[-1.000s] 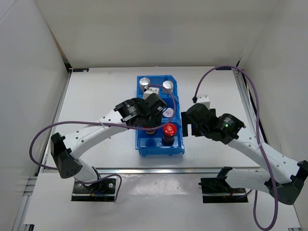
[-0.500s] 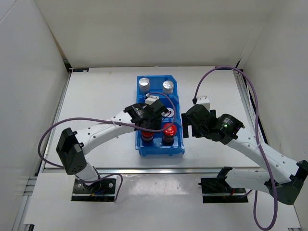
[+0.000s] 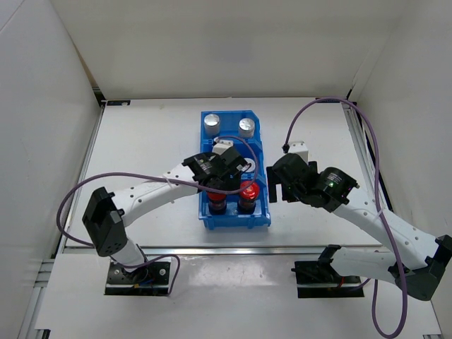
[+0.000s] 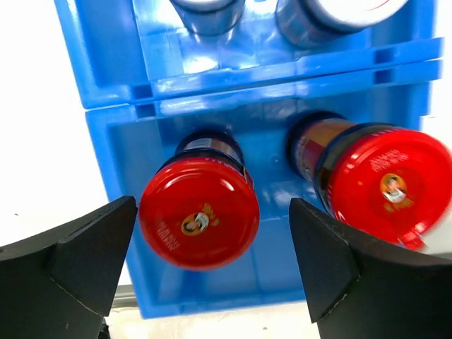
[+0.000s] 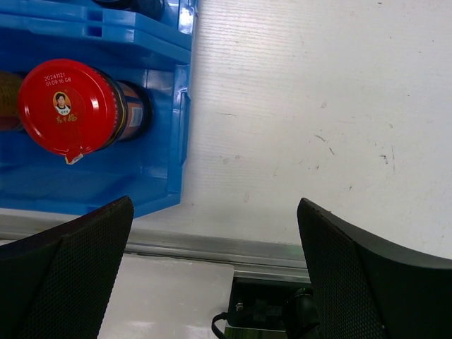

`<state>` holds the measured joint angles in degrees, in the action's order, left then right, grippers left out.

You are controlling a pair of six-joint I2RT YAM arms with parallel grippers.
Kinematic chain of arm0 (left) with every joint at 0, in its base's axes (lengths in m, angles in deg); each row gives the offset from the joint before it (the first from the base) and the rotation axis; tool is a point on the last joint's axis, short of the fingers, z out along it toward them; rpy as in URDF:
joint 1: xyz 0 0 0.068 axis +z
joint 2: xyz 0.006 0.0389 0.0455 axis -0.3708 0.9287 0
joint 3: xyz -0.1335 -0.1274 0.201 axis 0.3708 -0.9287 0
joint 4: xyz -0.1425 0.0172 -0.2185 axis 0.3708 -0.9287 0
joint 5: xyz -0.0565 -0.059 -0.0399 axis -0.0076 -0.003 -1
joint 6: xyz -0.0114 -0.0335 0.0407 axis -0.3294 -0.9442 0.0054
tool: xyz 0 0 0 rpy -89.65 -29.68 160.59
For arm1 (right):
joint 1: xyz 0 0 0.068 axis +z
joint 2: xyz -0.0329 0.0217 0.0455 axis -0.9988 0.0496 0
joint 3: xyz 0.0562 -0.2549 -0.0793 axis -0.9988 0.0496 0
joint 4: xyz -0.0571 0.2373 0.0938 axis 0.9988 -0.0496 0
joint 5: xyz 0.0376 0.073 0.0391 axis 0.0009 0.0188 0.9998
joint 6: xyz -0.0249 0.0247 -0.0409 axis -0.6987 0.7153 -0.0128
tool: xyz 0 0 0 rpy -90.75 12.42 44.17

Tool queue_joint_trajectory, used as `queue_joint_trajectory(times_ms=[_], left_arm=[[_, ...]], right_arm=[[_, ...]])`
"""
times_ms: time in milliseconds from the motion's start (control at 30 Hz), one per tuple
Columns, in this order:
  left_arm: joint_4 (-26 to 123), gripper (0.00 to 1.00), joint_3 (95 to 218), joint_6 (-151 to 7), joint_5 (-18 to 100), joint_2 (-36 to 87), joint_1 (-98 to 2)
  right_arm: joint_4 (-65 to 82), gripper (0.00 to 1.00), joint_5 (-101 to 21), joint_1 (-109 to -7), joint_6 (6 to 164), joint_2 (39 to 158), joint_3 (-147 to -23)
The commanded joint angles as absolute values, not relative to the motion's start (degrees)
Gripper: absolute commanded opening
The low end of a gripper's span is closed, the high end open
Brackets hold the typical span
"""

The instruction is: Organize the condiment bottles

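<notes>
- the left arm [image 3: 152,189] runs from its base at the near left of the table [image 3: 141,141] out to the right, elbow low, with its wrist bent down over the near compartment of the blue bin [image 3: 258,220].
- the left gripper [image 3: 217,194] hangs straight above the left-hand red-capped jar [image 3: 217,205]. in the left wrist view its jaws are spread wide, one finger [image 4: 78,261] on each side of the red cap [image 4: 199,220]. the cap sits closer to the finger on the left of that view, and nothing is gripped.
- the right arm [image 3: 381,222] comes in from the near right, forearm angled towards the bin, and its wrist stops just outside the bin's right wall.
- the right gripper [image 5: 215,205] points down at bare table just beside the bin's near right corner [image 5: 180,106]. its jaws are wide apart and empty.
- both dark red-capped jars stand upright side by side in the near compartment. the right-hand red-capped jar [image 3: 247,191] is close to the right wall.
- two silver-capped bottles [image 3: 212,124] stand side by side in the far compartment.
- in the middle compartment a white-lidded jar [image 4: 339,8] shows partly, with another jar beside it cut off by the frame edge.
</notes>
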<state>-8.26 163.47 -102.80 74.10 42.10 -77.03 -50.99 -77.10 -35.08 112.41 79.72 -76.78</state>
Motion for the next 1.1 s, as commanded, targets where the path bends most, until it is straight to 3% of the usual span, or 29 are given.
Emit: queue_joint_trajectory(times_ms=[0, 100, 267, 433, 633, 800, 1067], left_arm=[[-6.6, 1.0, 165.69, -100.86, 74.67, 34.11, -75.21], [-6.6, 1.0, 167.63, -96.73, 74.66, 29.37, -72.75], [-4.25, 1.0, 166.68, -88.12, 89.23, 11.97, -69.06], [3.49, 1.0, 152.81, -72.46, 97.15, -3.84, -66.85], [4.3, 1.0, 136.46, -75.43, 97.71, -16.68, -66.33], [8.51, 1.0, 130.03, -75.36, 97.6, -22.33, -66.33], [11.58, 1.0, 126.86, -73.25, 100.41, -20.15, -66.85]], right_arm=[[-51.58, 1.0, -78.98, -35.3, 112.3, 78.83, -78.13], [-52.11, 1.0, -78.45, -35.3, 111.59, 78.83, -79.54], [-52.72, 1.0, -79.15, -35.3, 109.84, 77.35, -81.04], [-52.72, 1.0, -81.61, -35.3, 109.84, 74.36, -81.04], [-54.39, 1.0, -89.07, -35.3, 110.98, 69.96, -80.43], [-61.93, 1.0, -97.68, -35.3, 115.0, 69.16, -80.42], [-69.77, 1.0, -101.92, -35.3, 121.7, 69.78, -81.57]])
